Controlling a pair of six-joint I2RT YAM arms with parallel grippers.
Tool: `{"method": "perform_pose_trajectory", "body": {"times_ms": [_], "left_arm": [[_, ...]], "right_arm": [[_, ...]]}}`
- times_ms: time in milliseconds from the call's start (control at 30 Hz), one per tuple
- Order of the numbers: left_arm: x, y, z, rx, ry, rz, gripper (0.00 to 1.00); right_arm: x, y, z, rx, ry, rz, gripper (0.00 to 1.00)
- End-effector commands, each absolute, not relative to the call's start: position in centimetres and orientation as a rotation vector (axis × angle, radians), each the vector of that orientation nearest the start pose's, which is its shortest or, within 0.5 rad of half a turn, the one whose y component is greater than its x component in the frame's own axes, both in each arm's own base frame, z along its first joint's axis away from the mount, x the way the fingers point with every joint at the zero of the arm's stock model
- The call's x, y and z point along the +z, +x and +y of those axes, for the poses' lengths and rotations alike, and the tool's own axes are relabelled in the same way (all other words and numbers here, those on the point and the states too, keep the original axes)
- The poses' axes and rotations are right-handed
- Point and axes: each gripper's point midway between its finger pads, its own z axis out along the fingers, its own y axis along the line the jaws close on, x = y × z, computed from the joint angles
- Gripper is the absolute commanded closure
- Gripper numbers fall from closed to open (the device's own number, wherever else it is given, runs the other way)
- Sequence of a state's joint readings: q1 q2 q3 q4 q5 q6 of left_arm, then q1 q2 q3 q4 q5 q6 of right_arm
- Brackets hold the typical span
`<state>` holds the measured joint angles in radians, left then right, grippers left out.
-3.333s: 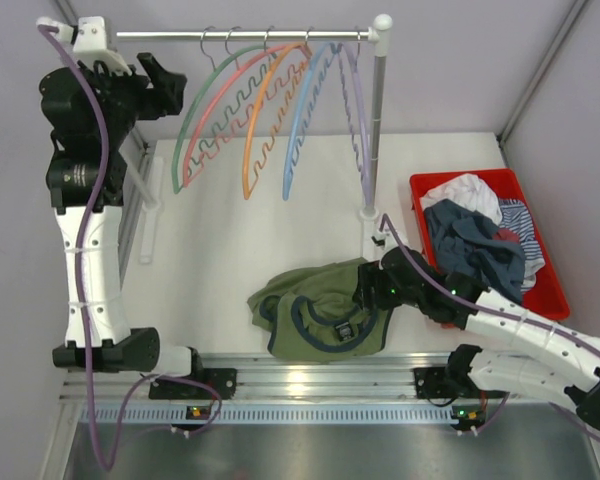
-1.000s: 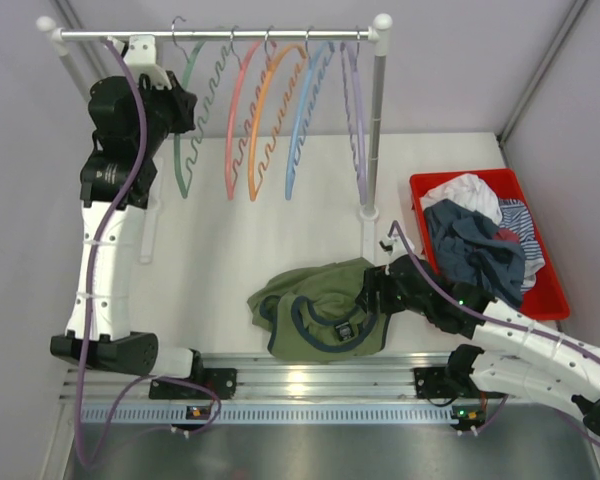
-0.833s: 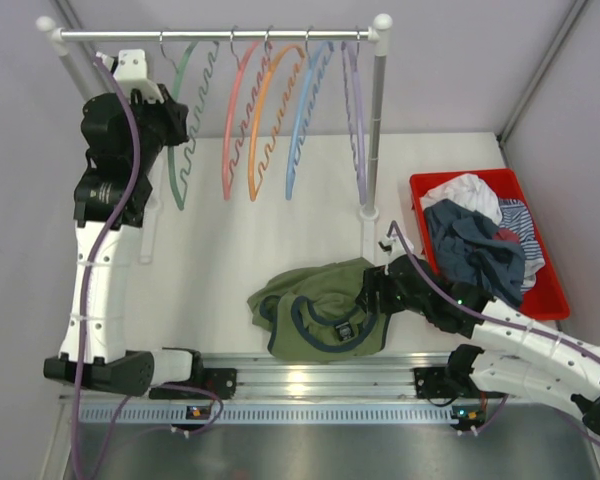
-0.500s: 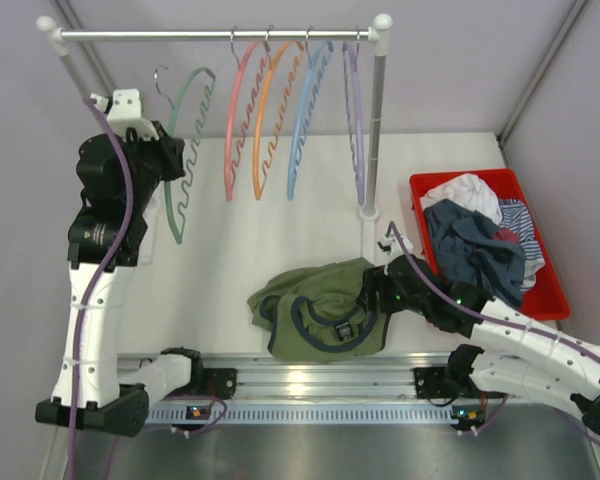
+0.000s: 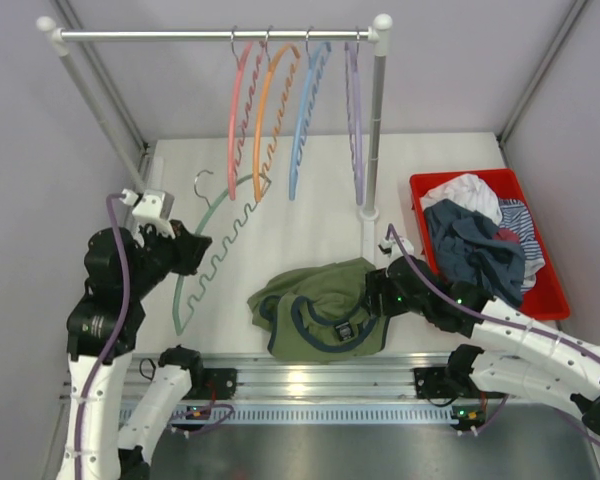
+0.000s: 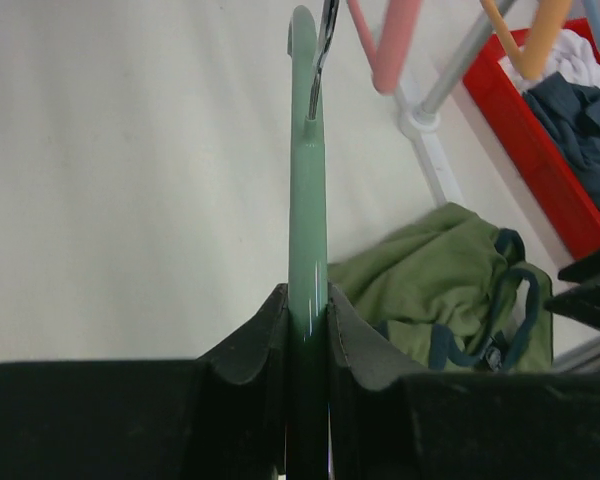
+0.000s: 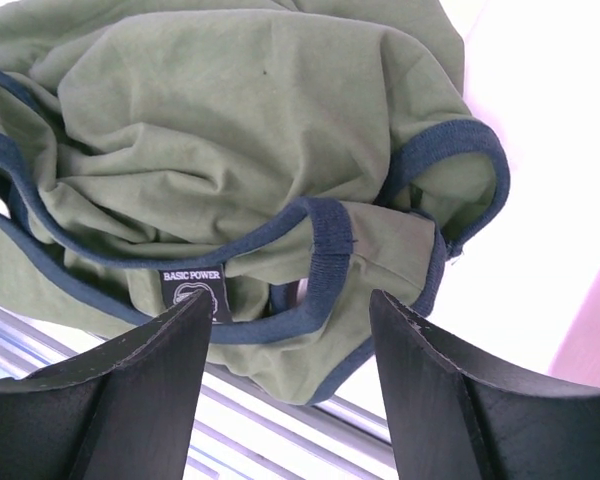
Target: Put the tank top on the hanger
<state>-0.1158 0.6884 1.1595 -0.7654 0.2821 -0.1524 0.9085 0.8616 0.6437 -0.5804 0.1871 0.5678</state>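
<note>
Your left gripper is clamped on the hanger. The green plastic is pinched edge-on between both pads, with the metal hook straight ahead of the jaws and off the rail. Ahead and to the right of those jaws the tank top lies crumpled on the table, with nothing between it and the hanger. Your right gripper is spread wide and grips nothing. Its fingers straddle the navy neck trim and the black label sits just inside the left one; I can't tell if the tips touch the cloth. Behind the right jaws stands the rack post, close to that arm. Off to the side of it is the red bin, holding a dark blue garment, a white cloth and a striped piece. Farthest out, the rail carries the pink hanger, the orange hanger, a blue hanger and a lilac hanger. Count: five hangers (four hung, one gripped), one tank top, one bin, three cloths visible in it.
</note>
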Motion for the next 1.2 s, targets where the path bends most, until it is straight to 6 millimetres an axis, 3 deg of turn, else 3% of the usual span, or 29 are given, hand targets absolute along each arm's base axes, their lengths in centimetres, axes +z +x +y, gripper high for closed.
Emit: {"method": "perform_pose_trajectory", "body": {"times_ms": [0, 200, 400, 567, 967, 1067, 1167], "left_arm": [[33.5, 17.7, -10.1, -0.598, 0.250, 1.838, 1.00], [31.0, 13.7, -11.3, -0.719, 0.275, 1.875, 1.00], [28.3, 11.5, -13.1, -0.869, 0.355, 1.912, 1.00], [28.7, 9.3, -14.4, -0.970, 0.462, 1.879, 1.00], [28.2, 8.7, -15.9, -1.060, 0.587, 1.938, 1.00], [28.0, 9.0, -16.2, -1.068, 0.593, 1.960, 1.00], [28.2, 9.2, -16.6, -1.093, 0.607, 1.965, 1.00]], "right_arm": [[13.2, 17.1, 19.1, 0.482, -0.295, 2.347, 0.36], [12.8, 17.4, 19.3, 0.463, -0.289, 2.366, 0.38], [11.9, 17.6, 19.0, 0.419, -0.277, 2.395, 0.41], [11.2, 17.7, 18.8, 0.392, -0.252, 2.416, 0.45], [9.1, 17.7, 18.6, 0.350, -0.221, 2.455, 0.55], [9.0, 17.9, 18.7, 0.343, -0.221, 2.457, 0.61], [9.2, 17.9, 18.5, 0.330, -0.217, 2.452, 0.75]]}}
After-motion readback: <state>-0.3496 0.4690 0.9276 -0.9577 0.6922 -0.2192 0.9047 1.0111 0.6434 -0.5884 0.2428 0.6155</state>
